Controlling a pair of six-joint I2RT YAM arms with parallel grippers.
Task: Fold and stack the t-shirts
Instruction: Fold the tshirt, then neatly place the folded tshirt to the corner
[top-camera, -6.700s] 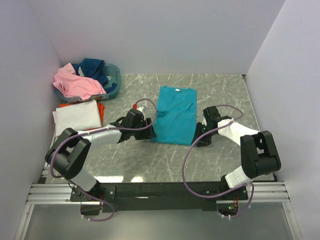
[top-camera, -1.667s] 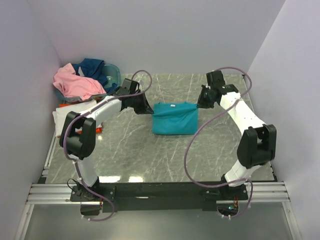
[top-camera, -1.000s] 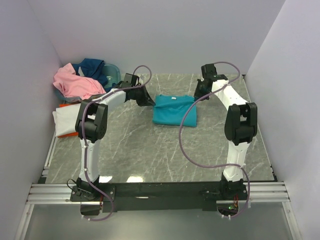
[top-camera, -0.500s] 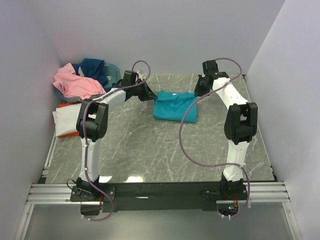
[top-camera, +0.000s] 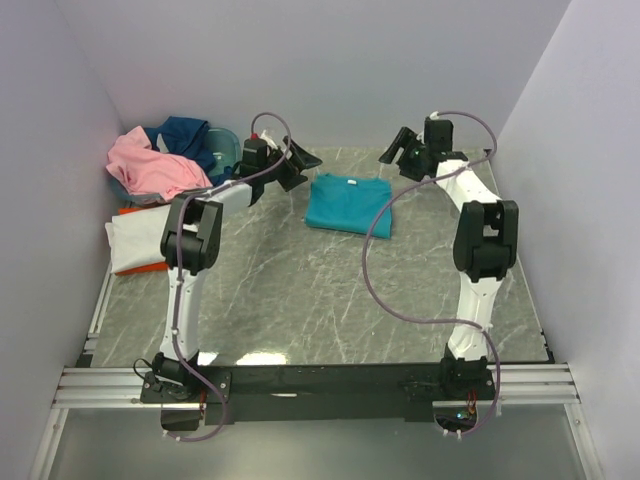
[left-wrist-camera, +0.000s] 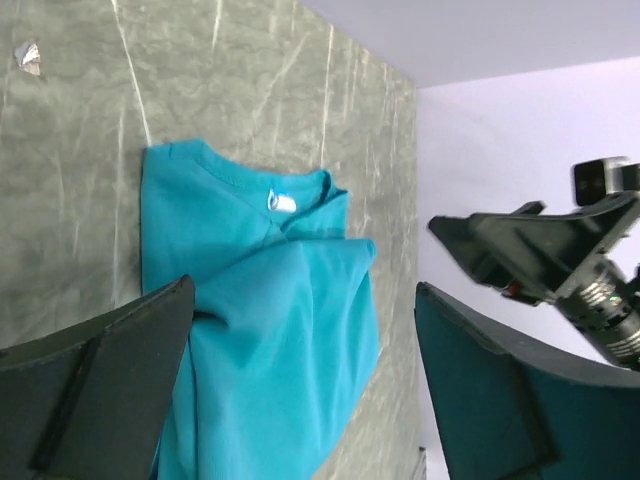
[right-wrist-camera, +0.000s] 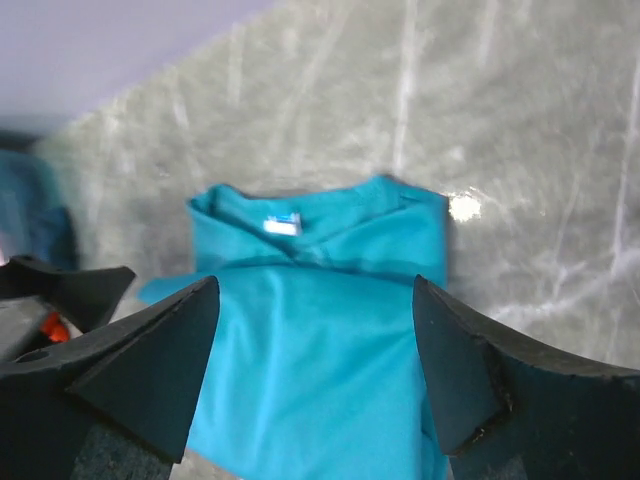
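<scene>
Both arms are reaching far out, left gripper (top-camera: 303, 160) and right gripper (top-camera: 393, 152) hovering either side of the folded teal t-shirt (top-camera: 348, 204) lying mid-far on the table (top-camera: 300, 290). Both jaws are gaping wide, gripping nothing. Neck tag (left-wrist-camera: 281, 202) is showing, text unreadable.

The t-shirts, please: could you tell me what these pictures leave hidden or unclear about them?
Orange t-shirt: top view, only slivers show under the white t-shirt.
Navy t-shirt: top view, partly buried by the pink t-shirt.
Teal t-shirt: both wrist views, lower part cut off by the bottom edge.
Collar label: right wrist view, too blurred to read.
</scene>
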